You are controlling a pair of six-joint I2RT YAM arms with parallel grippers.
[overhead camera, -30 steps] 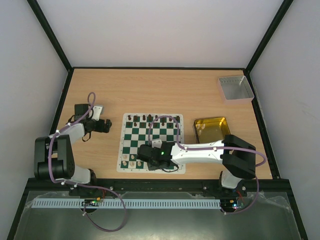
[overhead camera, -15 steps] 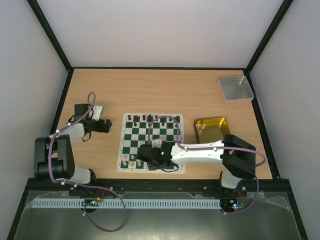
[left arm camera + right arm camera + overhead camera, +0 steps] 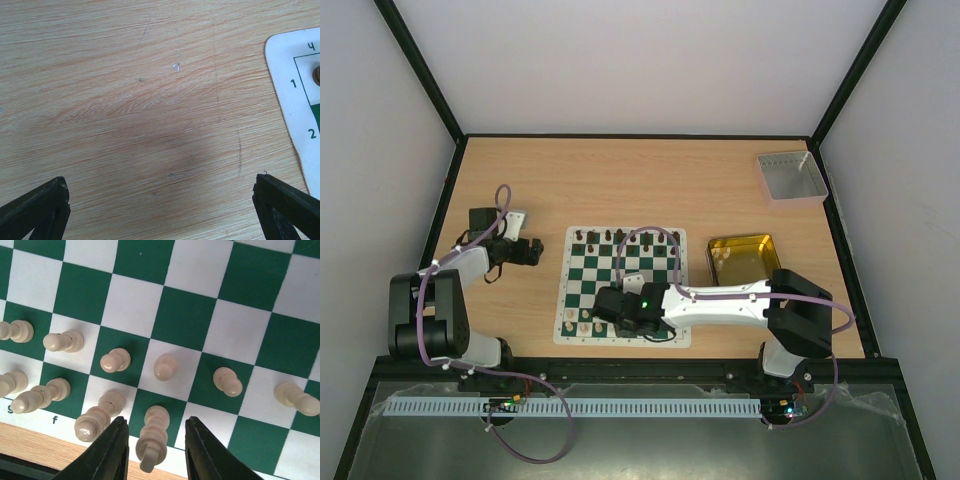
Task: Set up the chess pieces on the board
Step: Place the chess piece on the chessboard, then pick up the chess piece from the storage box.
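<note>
Well, at the board's 6 o'clock edge my right gripper stands part-open astride a tall cream piece, gripping nothing. Back-row squares beside it are bare, so I judge work remains. At 9 o'clock my left gripper gapes empty over the desk. Dark pieces line 12 o'clock.

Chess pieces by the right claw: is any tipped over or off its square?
Nothing stands out. The cream chess pieces by the right gripper all stand upright, each inside its own square of the board; none lies on its side.
</note>
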